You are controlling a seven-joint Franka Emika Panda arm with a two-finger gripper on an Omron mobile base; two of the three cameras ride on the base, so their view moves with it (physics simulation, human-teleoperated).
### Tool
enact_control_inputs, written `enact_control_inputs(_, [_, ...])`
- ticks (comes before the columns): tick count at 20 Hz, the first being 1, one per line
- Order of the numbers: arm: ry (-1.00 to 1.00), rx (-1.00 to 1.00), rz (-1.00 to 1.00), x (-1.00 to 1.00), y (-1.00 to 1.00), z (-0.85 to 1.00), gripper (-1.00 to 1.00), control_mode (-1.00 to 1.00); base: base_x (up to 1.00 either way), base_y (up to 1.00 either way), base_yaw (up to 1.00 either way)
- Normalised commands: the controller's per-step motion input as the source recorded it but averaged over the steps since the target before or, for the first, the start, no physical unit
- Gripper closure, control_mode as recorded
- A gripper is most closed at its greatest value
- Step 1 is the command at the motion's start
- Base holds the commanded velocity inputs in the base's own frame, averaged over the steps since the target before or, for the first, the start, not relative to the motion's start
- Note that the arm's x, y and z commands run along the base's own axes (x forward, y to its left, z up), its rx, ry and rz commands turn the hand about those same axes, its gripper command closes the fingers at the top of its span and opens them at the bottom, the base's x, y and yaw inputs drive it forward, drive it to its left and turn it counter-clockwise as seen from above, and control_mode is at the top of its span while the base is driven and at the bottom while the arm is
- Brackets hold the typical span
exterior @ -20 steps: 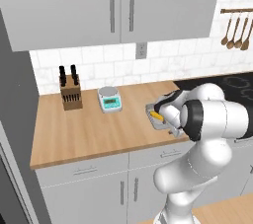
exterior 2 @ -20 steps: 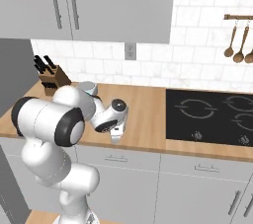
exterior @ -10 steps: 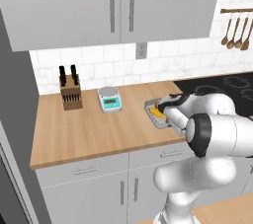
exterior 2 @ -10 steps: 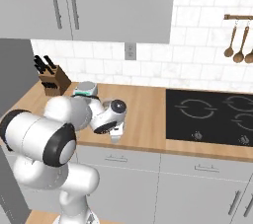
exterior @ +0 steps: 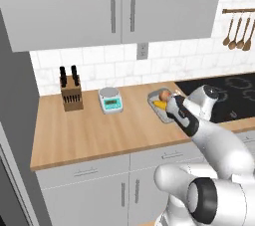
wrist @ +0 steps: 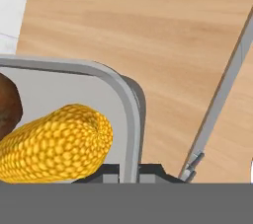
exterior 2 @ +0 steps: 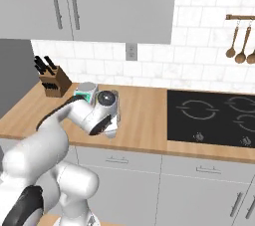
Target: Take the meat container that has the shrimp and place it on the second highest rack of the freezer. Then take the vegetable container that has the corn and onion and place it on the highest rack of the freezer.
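The vegetable container (exterior: 151, 101) is a shallow grey tray on the wooden counter, left of the cooktop. It holds a yellow corn cob (exterior: 160, 104) and a brown onion (exterior: 164, 93). My gripper (exterior: 170, 112) reaches in from the right and is shut on the tray's near rim. In the hand view the rim (wrist: 131, 99) runs down between my fingertips (wrist: 111, 171), with the corn (wrist: 54, 146) just inside it and the onion (wrist: 7, 107) at the left edge. I cannot tell whether the tray is off the counter. The shrimp container is out of view.
A knife block (exterior: 71, 95) and a small kitchen scale (exterior: 111, 99) stand at the back of the counter, left of the tray. The black cooktop (exterior 2: 214, 115) lies to the right, with wooden utensils (exterior: 236, 31) hanging above. The counter's front edge (wrist: 222, 99) passes close to the hand.
The arm's elbow and upper links have swung lower and to the right. The gripper has kept its hold on the tray's rim, and the tray has clearly shifted.
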Motion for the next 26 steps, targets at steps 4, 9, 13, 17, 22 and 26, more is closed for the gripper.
enact_control_inputs(4, [0.04, -0.08, 0.0, -0.51, 0.01, 1.0, 1.0, -1.0, 0.0, 0.0, 0.0])
enact_control_inputs(9, [0.01, 0.01, 0.0, -0.48, 0.0, 1.0, 1.0, -1.0, 0.0, 0.0, 0.0])
enact_control_inputs(13, [0.04, 0.0, 0.0, -0.56, 0.02, 1.0, 1.0, -1.0, 0.0, 0.0, 0.0])
enact_control_inputs(17, [0.06, 0.05, -0.02, -0.54, 0.0, 1.0, 1.0, -1.0, 0.0, 0.0, 0.0])
enact_control_inputs(22, [0.13, 0.02, -0.08, -0.69, 0.23, 0.9, 1.0, -1.0, 0.0, 0.0, 0.0])
enact_control_inputs(26, [0.03, 0.02, -0.07, -0.5, 0.19, 0.23, 1.0, 1.0, -0.5, 0.18, -0.08])
